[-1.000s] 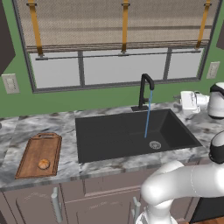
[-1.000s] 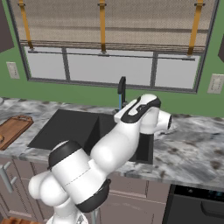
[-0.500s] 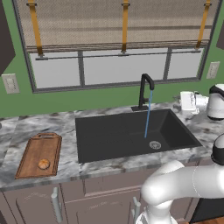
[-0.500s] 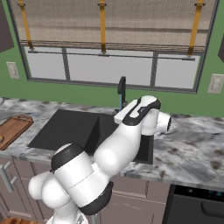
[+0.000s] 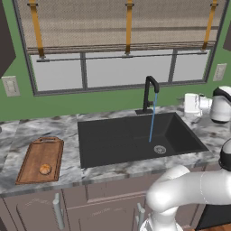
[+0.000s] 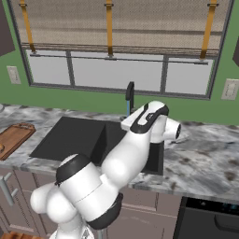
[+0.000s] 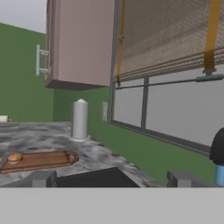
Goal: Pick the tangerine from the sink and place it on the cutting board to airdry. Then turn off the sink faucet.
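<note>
Nothing among the objects had shifted since the earlier frames; the arm had barely changed its pose at the right edge of the left base view. The gripper (image 5: 188, 103) sat there, right of the sink faucet (image 5: 149, 92), with its jaws spread wide and nothing between them. In the hand view the two fingertips (image 7: 43, 178) stood far apart at the bottom. Water fell as a thin blue stream (image 5: 152, 118) from the spout into the sink (image 5: 135, 137) at centre frame. At lower left, the tangerine (image 5: 44, 169) rested on the cutting board (image 5: 41, 158), near its closer end, on the marbled counter (image 5: 70, 158).
</note>
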